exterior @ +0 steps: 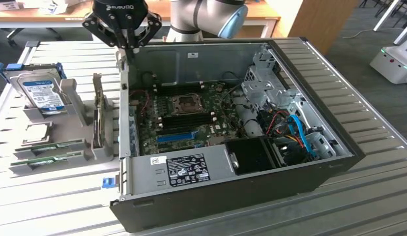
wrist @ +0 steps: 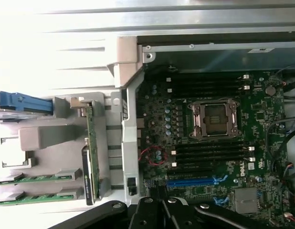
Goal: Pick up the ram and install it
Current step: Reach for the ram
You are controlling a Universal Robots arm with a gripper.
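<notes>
the open black metal computer case (exterior: 334, 162) lies on its side on a slatted silver table (exterior: 374, 206), with its green motherboard (exterior: 220, 105) facing up. on the board, a square silver cpu socket (exterior: 188, 103) sits among long black slots, and a long blue plastic slot (exterior: 174, 136) lies closer to the case's end with the white-labelled silver box (exterior: 184, 169).

outside the case, just past its wall on the exterior view's left, a grey plastic holder (exterior: 75, 96) stands on the table. the first ram stick (exterior: 49, 145) and the second ram stick (exterior: 49, 158) rest in it, level with the labelled end of the case. they lie side by side and parallel, each on its long edge in its own groove. each is a long, narrow, thin green circuit board with pale specks along the top edge and grey holder blocks over both ends. chips and sticker cannot be made out.

further along the same holder stand an upright green expansion card (exterior: 99, 118) and a silver hard drive with a blue-and-white label (exterior: 43, 91).

the black two-fingered claw (exterior: 129, 47) hangs over the case's far corner on the exterior view's left. its fingers are pressed together, pinching nothing, and it is well apart from both ram sticks.
</notes>
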